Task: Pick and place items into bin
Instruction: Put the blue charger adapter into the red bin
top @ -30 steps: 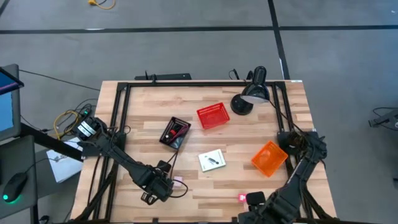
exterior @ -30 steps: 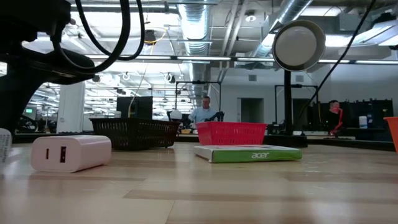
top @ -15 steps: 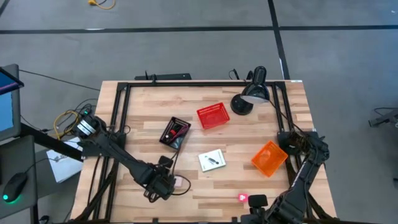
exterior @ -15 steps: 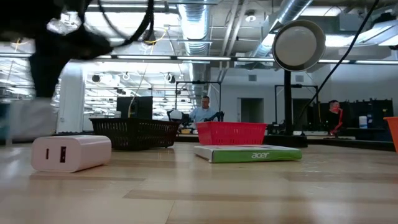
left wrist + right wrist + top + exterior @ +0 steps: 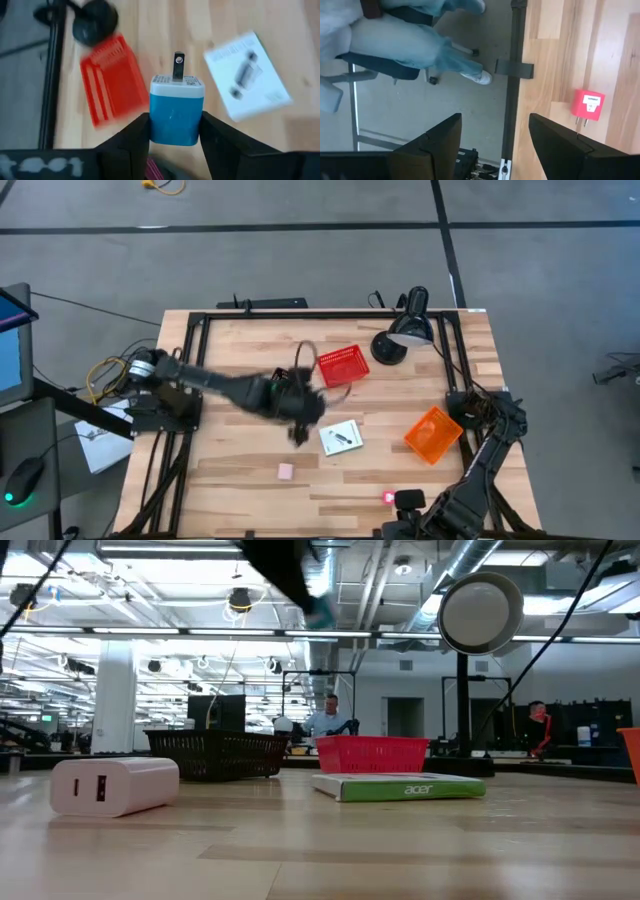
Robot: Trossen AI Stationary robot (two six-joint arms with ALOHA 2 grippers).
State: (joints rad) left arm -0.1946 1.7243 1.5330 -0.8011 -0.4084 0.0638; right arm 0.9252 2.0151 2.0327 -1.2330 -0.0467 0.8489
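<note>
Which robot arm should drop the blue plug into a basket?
The left. Its gripper already holds the blue plug and hangs near the red basket. The right gripper is empty, out past the table's near edge.

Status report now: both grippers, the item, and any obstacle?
Left gripper shut on blue charger, above table near red basket. Right gripper open, parked at table edge. Path unobstructed.

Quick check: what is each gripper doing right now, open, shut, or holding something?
Left gripper: shut on the blue charger plug, above the table's middle.
Right gripper: open, empty, at the table's near edge.
</note>
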